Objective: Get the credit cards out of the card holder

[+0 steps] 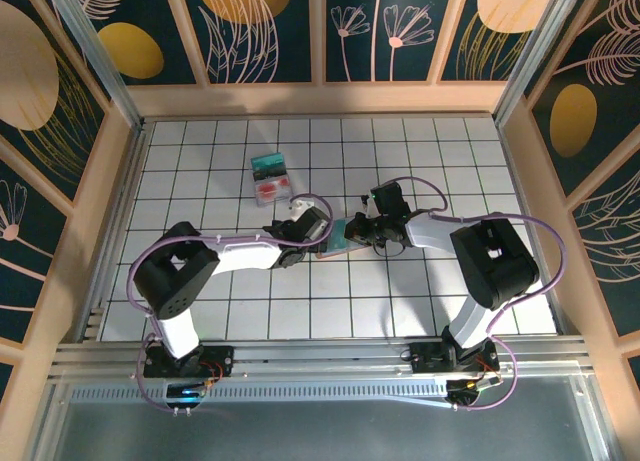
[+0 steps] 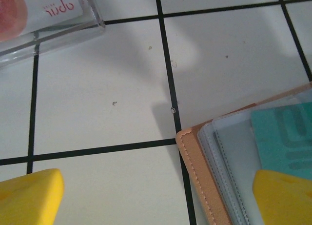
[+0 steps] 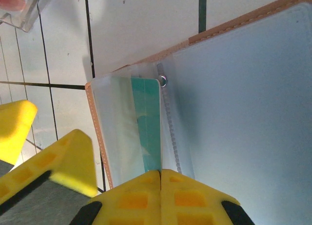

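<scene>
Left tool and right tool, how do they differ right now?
The left tool is wide open; the right tool is shut, tips pressed together. The left tool holds nothing and sits at the holder's tan corner; the right tool seems to pinch the teal card at its edge. Both have yellow fingers and are at the same holder.
</scene>
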